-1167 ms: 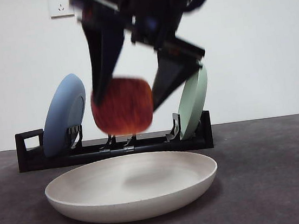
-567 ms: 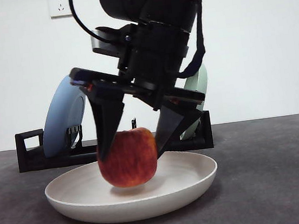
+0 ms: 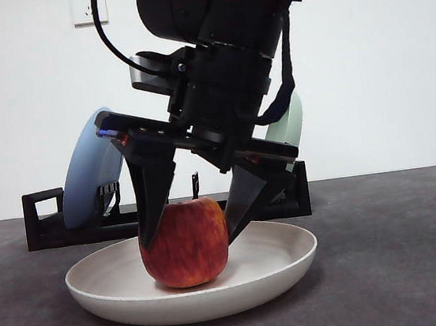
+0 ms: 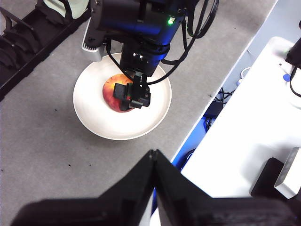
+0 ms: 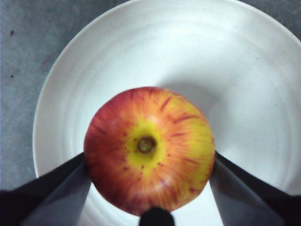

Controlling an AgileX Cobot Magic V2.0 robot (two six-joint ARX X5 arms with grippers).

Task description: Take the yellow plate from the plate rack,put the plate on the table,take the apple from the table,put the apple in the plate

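Observation:
The red apple sits upright in the middle of the cream yellow plate, which lies flat on the dark grey table. My right gripper comes down from above, and its two black jaws press the apple's two sides. The right wrist view shows the apple stem up between the jaws, over the plate. My left gripper is shut and empty, high above the table's edge. From there it sees the right arm over the apple and the plate.
The black plate rack stands behind the plate with a blue plate at its left end and a pale green plate at its right. A white desk lies beyond the table's edge.
The right gripper has come down with the apple from above the plate until the apple rests on the plate's bottom. The plate has not moved.

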